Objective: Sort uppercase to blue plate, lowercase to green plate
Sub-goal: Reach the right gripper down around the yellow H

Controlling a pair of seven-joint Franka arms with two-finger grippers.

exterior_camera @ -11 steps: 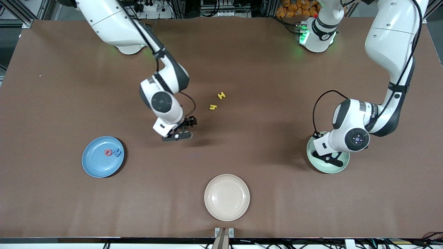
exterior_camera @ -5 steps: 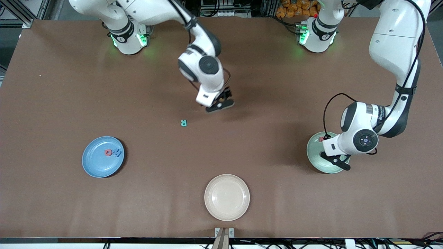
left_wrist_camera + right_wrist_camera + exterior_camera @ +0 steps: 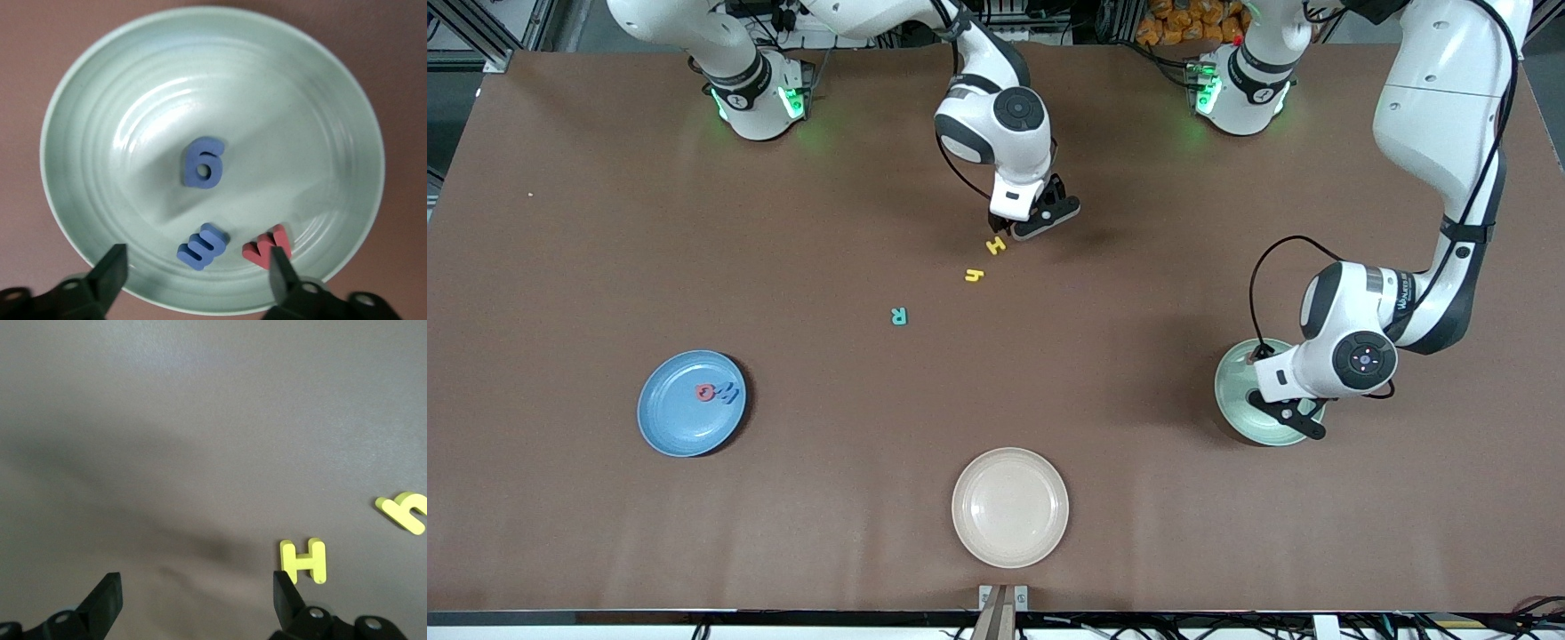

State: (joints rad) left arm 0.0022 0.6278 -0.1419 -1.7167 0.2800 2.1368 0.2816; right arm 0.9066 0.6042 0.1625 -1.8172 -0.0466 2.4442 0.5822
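Three letters (image 3: 203,163) in green plate (image 3: 100,100), front-hidden.

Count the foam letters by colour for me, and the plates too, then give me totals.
Yellow foam letters: 2, capital H and small h
Teal foam letters: 1, R
Red foam letters: 2, Q and small m
Blue foam letters: 3, M, g, small m
Round plates: 3, blue, green, cream
Total: 8 letters, 3 plates

cream plate (image 3: 1010,508), brown table (image 3: 605,498)
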